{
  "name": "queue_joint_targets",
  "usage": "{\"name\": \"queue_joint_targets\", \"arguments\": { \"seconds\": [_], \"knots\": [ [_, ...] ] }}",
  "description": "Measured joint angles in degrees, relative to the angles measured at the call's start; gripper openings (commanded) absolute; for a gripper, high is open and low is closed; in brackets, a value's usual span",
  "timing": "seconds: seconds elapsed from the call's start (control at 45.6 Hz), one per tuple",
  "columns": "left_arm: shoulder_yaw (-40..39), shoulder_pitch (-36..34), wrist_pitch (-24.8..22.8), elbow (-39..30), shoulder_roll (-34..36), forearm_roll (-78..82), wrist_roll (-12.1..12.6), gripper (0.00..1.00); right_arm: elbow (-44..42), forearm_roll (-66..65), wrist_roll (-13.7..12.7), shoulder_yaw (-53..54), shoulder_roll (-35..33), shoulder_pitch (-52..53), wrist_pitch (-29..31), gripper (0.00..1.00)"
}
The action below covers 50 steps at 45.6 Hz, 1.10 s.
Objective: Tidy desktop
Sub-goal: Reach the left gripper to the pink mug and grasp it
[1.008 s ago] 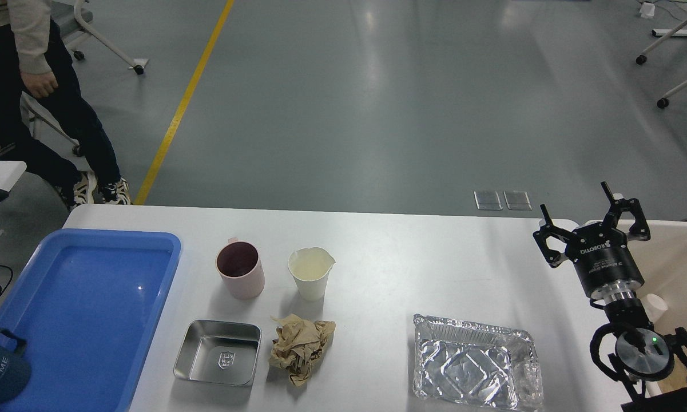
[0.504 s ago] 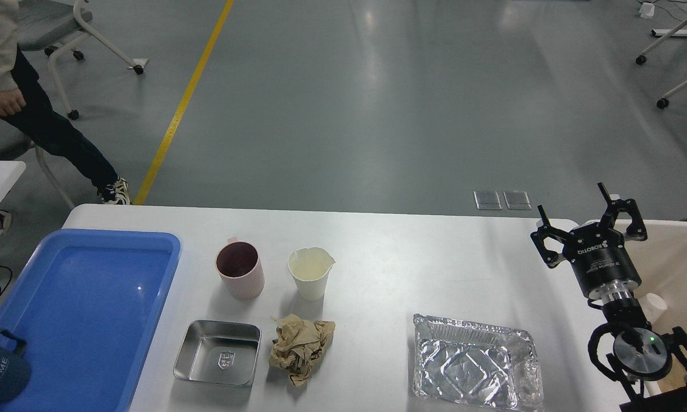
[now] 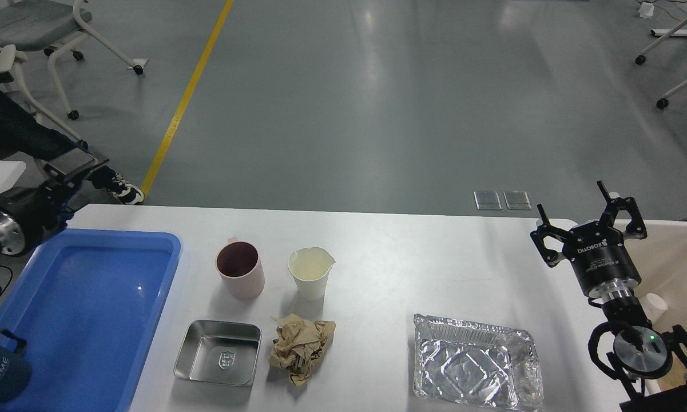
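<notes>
The white desktop [image 3: 412, 269] holds a pink mug [image 3: 240, 269], a white paper cup [image 3: 310, 273], a crumpled brown paper wad [image 3: 301, 346], a small square steel dish [image 3: 218, 352] and an empty foil tray [image 3: 476, 361]. My right gripper [image 3: 575, 205] is open and empty, pointing level toward the far side above the table's right end, apart from all of them. My left gripper [image 3: 71, 167] is dark and seen at an angle above the table's far left corner; its fingers cannot be told apart.
A blue plastic tray [image 3: 86, 309] lies at the left with a dark blue mug [image 3: 0, 366] at its near corner. A cream bin [image 3: 678, 269] stands past the right edge. An office chair [image 3: 40, 34] and a seated person's legs are at the far left.
My left arm has come into view over the table's far left corner. The person at the left has moved back partly out of the view. My right gripper has barely moved.
</notes>
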Motion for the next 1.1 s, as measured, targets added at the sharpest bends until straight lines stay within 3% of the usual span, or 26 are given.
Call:
{"name": "queue_joint_targets", "arguments": {
  "seconds": [0.175,0.438,0.657,0.767,0.833,1.095],
  "knots": [
    [13.8,-8.9,-0.1,6.7,-7.9,0.2,-0.6,0.95,0.3,0.0,0.0,0.0,0.0,-0.5,0.0,1.0],
    [21.0,-10.5,-0.1,9.8,-17.7,6.4,0.0,0.95,0.4,-0.1,0.0,0.0,-0.2,-1.2,0.1,1.0],
    [25.0,-10.5,-0.1,12.3,-20.2,8.0,0.1,0.94,0.4,-0.1,0.0,0.0,-0.9,-1.2,0.1,1.0],
    [25.4,-10.4,0.0,13.1,-20.3,8.1,0.0,0.88,0.3,-0.1,0.0,0.0,-0.9,-1.2,0.1,1.0],
    [25.8,-10.2,0.0,13.3,-20.3,8.1,-0.2,0.74,0.3,-0.1,0.0,0.0,-0.9,-1.2,0.1,1.0],
    [30.4,-11.0,0.0,15.8,-21.6,8.0,-0.6,0.67,0.3,-0.1,0.0,0.0,-0.8,-1.3,0.1,1.0]
  ]
}}
